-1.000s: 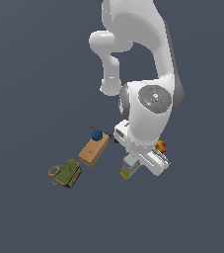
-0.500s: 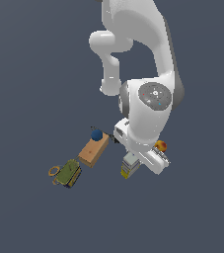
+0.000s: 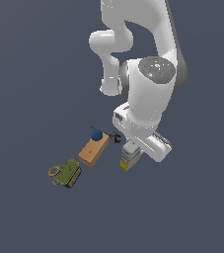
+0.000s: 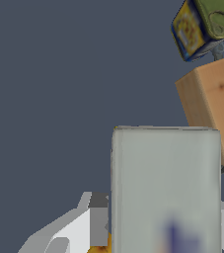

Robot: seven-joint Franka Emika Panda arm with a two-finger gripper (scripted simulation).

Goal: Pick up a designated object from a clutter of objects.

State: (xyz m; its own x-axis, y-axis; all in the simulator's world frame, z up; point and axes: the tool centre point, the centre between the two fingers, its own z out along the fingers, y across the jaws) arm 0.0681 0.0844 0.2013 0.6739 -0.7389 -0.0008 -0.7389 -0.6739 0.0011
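Exterior view: the carton [image 3: 129,154] is seen under the hand [image 3: 133,148], just beside the block [image 3: 93,150], and in the wrist view a finger [image 4: 97,217] is pressed against its side, so it is judged gripped for lifting.

The tan block [image 3: 94,150] stands just left of my carton [image 3: 129,155] in the exterior view, black clamps [image 3: 116,139] between. Right of the carton is hidden by the hand.

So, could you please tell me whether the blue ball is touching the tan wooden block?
Cannot tell. In the exterior view the blue ball overlaps the far end of the tan wooden block, with no gap visible, but contact isn't plain; the wrist view doesn't show the ball.
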